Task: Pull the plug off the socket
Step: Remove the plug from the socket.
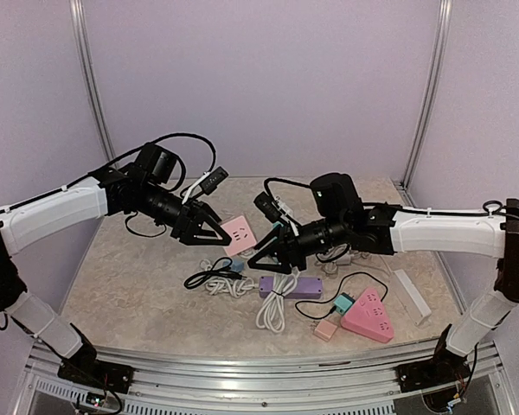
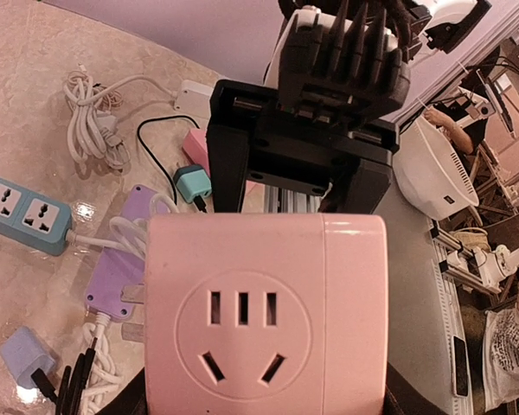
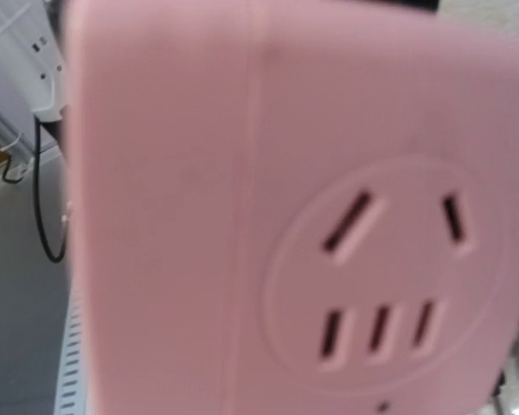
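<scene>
The left gripper (image 1: 220,232) is clamped on the pink socket block (image 1: 238,233) and holds it in the air above the middle of the table (image 1: 130,285), toward the back edge. In the left wrist view the block fills the lower frame, and only dark slivers of the fingers (image 2: 128,402) show at its bottom corners. The right gripper (image 1: 261,259) faces the block from the right side, close up. Seen from the left wrist, its two black fingers (image 2: 227,156) stand apart and drop behind the block's top edge, so their tips are hidden. In the right wrist view the blurred pink face covers nearly everything, that pincer's own fingers included, so I cannot tell whether it grips anything. The plug cannot be made out in any view; the two faces on show present only slots. On the table below, toward the near edge, lie a purple power strip (image 1: 290,285), a coiled white cable (image 1: 272,313), a pink triangular strip (image 1: 369,316) toward the near right corner, and a small teal adapter (image 1: 342,303) on a black lead. A blue strip (image 2: 26,212) is cut off at the left edge of the left wrist view.
</scene>
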Tool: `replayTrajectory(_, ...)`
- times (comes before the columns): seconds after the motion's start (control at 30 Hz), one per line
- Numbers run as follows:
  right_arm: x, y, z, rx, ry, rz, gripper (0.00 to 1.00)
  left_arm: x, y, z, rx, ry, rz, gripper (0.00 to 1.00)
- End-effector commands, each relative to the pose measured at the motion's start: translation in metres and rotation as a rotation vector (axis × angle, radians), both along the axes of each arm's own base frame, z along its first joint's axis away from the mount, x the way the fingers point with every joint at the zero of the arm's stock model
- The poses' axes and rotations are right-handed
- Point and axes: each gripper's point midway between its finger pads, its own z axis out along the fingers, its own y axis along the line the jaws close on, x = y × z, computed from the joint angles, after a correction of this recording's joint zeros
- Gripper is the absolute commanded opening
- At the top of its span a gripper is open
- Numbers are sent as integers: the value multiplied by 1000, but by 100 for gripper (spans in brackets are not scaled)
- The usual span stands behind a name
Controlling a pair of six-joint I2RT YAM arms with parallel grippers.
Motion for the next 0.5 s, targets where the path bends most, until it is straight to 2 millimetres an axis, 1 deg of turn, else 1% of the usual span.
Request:
replayTrajectory(0.0,-3,2,-7,-18,49,34,46,-9,-7,28,-86,-48,-74,9)
replayTrajectory(0.13,-3,2,-5,-15,47,34,41,-11,-8,28,-83,-48,-81,9)
replayTrajectory(0.2,-3,2,-5,-12,44,31,36,-12,-8,27,-81,-44,-83,9)
replayTrajectory(0.27,0,2,-5,-11,42,24,28,-12,-8,28,-83,-45,-86,9)
replayTrajectory(0.3,0,1,-5,-9,41,20,20,-12,-8,27,-82,-46,-86,9)
replayTrajectory(0.4,2,1,-3,-4,40,12,5,-10,-8,25,-71,-54,-74,8)
replayTrajectory(0.43,2,0,-2,-4,40,8,1,-8,-8,24,-64,-61,-61,8)
replayTrajectory(0.47,2,0,-1,-3,40,6,0,-3,-8,22,-51,-73,-36,8)
